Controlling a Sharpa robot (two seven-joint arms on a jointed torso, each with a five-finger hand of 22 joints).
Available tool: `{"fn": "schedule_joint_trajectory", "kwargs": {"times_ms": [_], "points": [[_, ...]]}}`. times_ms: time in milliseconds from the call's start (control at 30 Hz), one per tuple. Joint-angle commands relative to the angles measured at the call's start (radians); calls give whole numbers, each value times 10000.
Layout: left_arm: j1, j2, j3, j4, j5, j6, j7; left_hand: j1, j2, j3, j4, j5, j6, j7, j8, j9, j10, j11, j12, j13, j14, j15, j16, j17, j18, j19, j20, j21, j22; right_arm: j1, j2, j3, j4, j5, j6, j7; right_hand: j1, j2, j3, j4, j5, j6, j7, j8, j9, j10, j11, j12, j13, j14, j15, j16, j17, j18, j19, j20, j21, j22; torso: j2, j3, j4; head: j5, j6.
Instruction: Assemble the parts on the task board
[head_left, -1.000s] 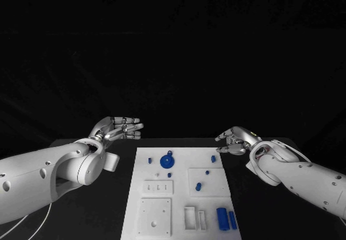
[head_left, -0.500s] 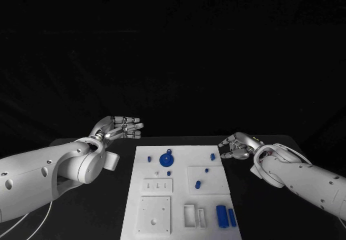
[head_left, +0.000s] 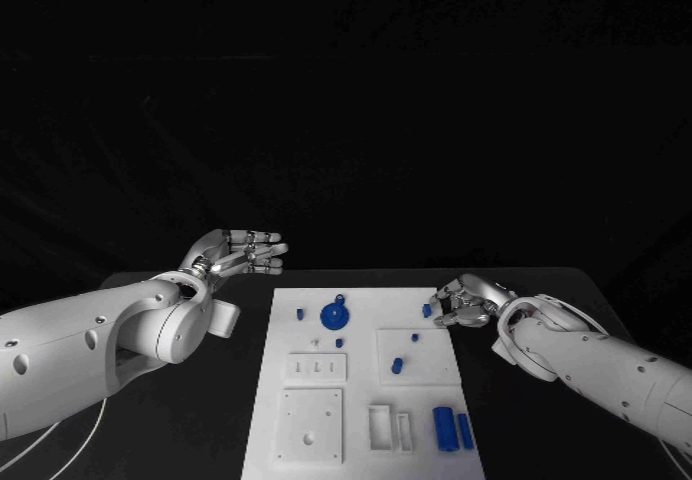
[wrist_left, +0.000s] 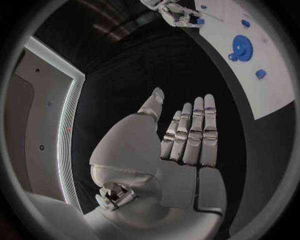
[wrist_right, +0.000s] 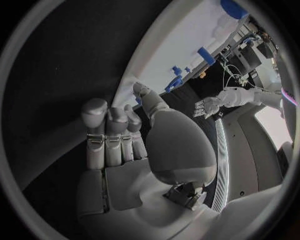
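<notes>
Task board (head_left: 361, 400): white plate, centre of black table (head_left: 505, 400), long axis running 12 to 6 o'clock in head view.

On board: blue gear w/ small loop (head_left: 335, 319) near far end, approx 11 o'clock of board centre. Small blue peg (head_left: 300, 316) just at its 9 o'clock. Small blue part (head_left: 427, 311) at far right edge, approx 1 o'clock. Blue pin (head_left: 395, 367) standing in raised white square block (head_left: 415, 357), right of centre. Two blue cylinders (head_left: 453, 434) lying side by side at near right corner, approx 5 o'clock. White rectangular plate w/ holes (head_left: 312, 429) at approx 7 o'clock; small white slotted block (head_left: 316, 372) just beyond it.

Left hand (head_left: 238, 255): off board, at 10 o'clock of board's far left corner, raised, apart from board. Fingers spread & extended, holding nothing; left wrist view confirms open palm (wrist_left: 187, 145), fingers straight, side by side.

Right hand (head_left: 469, 300): at board's far right edge, approx 1 o'clock, just beside small blue part. Fingers curled inward; right wrist view shows fingers (wrist_right: 112, 135) bent over palm. Contact w/ part or board: cannot tell.
</notes>
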Motion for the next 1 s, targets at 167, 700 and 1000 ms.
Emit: {"fn": "schedule_joint_trajectory", "kwargs": {"times_ms": [167, 700, 1000], "points": [[0, 26, 7, -3, -58, 172, 100, 2, 60, -36, -19, -4, 44, 11, 36, 15, -63, 38, 61, 15, 33, 31, -15, -1, -122, -4, -37, -16, -14, -72, 167, 3, -204, -24, -45, 190, -75, 130, -99, 34, 66, -44, 9, -19, -3, -20, 52, 5, 24, -19, 41, -2, 34, 47, 317, 54, 78, 941, -16, -3, -27, 22, -19], [-43, 57, 7, -29, -62, 224, 48, 2, 68, -38, -16, -4, 37, 12, 37, 15, -82, 43, 59, 14, 18, 36, -14, -1, -119, -5, -31, -33, -11, -102, 357, 1, -297, -11, -626, 181, -204, 213, -308, 378, -29, -16, -8, -17, -2, 41, 43, 76, 53, 30, 37, 119, 185, 70, 372, 59, 213, 961, -16, -9, -24, 14, -66], [-51, 57, 8, -33, -66, 231, 33, 1, 69, -40, -19, -4, 31, 15, 37, 15, -111, 51, 57, 14, 14, 39, -12, -1, -117, -5, -29, -38, -10, -105, 418, 1, -224, -8, -492, 213, -171, 261, -299, 396, -115, 88, -30, -12, 0, 65, 33, 114, 77, 39, 32, 147, 227, 56, 376, 56, 258, 971, -23, -7, -21, 5, -82]]}}
